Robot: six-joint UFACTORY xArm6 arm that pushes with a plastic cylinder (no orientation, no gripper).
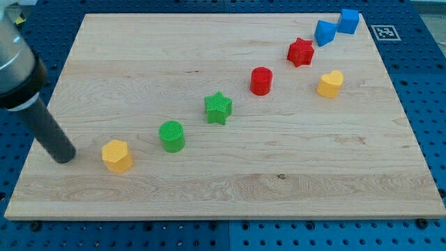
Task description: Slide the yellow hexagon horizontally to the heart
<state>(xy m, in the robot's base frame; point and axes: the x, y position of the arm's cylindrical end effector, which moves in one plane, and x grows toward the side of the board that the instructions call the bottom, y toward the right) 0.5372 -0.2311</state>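
- My tip is sitting just left of the yellow hexagon; this tool is a bare rod.
- The hexagon is showing no long axis.
- The yellow heart is lying far right, up-view, with open table between.

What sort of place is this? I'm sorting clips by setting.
Probably a robotics lab bench: a wooden board lies on a blue perforated table, with a printed tracking marker at its corner. My tip rests on the board just left of the yellow hexagon.
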